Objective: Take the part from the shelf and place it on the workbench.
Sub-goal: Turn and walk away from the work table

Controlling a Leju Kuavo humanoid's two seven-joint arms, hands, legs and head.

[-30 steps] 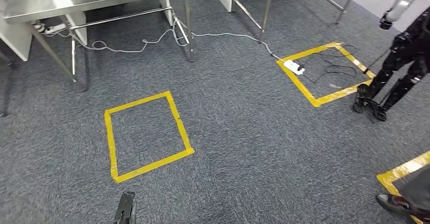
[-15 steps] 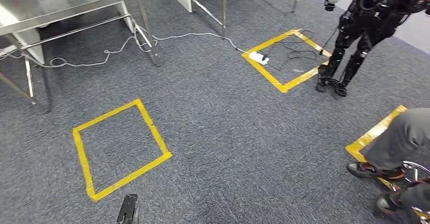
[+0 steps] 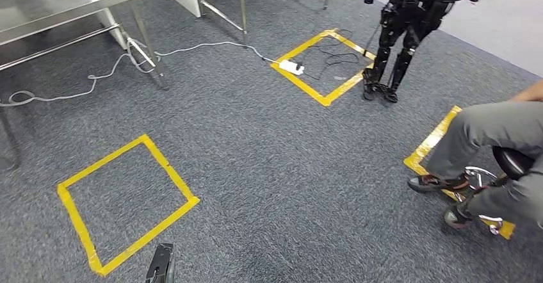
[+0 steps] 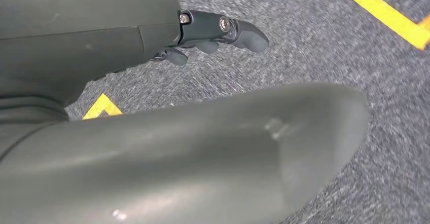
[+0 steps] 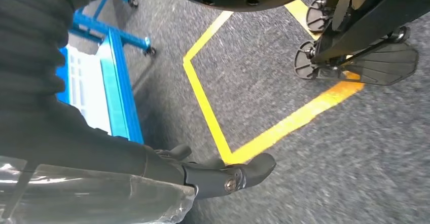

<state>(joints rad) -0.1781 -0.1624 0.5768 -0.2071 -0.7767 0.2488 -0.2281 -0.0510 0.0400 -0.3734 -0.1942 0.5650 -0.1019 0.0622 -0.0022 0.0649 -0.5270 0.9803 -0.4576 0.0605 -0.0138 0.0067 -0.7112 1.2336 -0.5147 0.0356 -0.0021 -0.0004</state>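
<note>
Shift since earlier frame: whole head view swung, camera turned; steel tabletop [image 3: 64, 1] now further toward the upper left corner, seated person [image 3: 499, 136] now further into view at the right edge.
Left hand [image 4: 167, 133]: hanging over grey carpet [image 3: 275, 168].
Left fingers [image 4: 238, 31]: loosely bent, spread apart, nothing between them.
Right hand [image 5: 152, 168]: hanging low over the carpet.
Right fingers [image 5: 253, 168]: curled inward; actual grip hidden, cannot tell.
Clear film: just behind the right fingers, covering the hand itself.
Blue shelf [image 5: 116, 82]: well beyond the right fingers, on castors.
Yellow tape square [image 3: 121, 200]: on the carpet near the left fingers.
Second tape square [image 3: 323, 62]: well apart from both sets of fingers, white power strip [image 3: 291, 66] on its edge, grey cable [image 3: 96, 78] running toward the tabletop legs.
Other robot [image 3: 403, 27]: black, standing at that far square's corner.
</note>
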